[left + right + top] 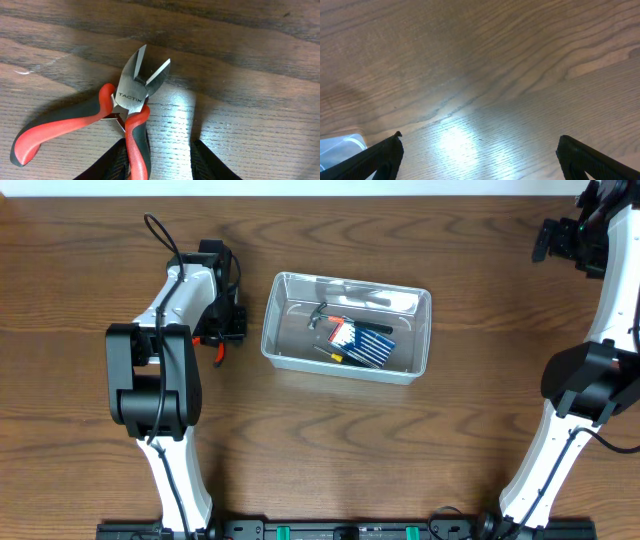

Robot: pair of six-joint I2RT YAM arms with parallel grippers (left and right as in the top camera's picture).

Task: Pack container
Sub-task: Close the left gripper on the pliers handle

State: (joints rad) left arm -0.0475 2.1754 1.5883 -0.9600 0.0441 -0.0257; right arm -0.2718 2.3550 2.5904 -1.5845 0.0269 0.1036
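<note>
The clear plastic container point(350, 279) stands at the table's middle. It holds a blue screwdriver-set case point(365, 342) and a dark-handled tool point(322, 317). Red-and-black cutting pliers point(131, 95) lie on the wood left of the container, with only a red tip showing in the overhead view point(216, 352). My left gripper point(222, 330) is low over the pliers. Its open fingers point(159, 150) straddle one handle, the left finger against it and the right finger apart. My right gripper point(560, 240) is open and empty point(480, 145) at the far right.
The container's corner point(340, 147) shows at the lower left of the right wrist view. Bare wood lies under the right gripper. The arm bases stand along the front edge of the table.
</note>
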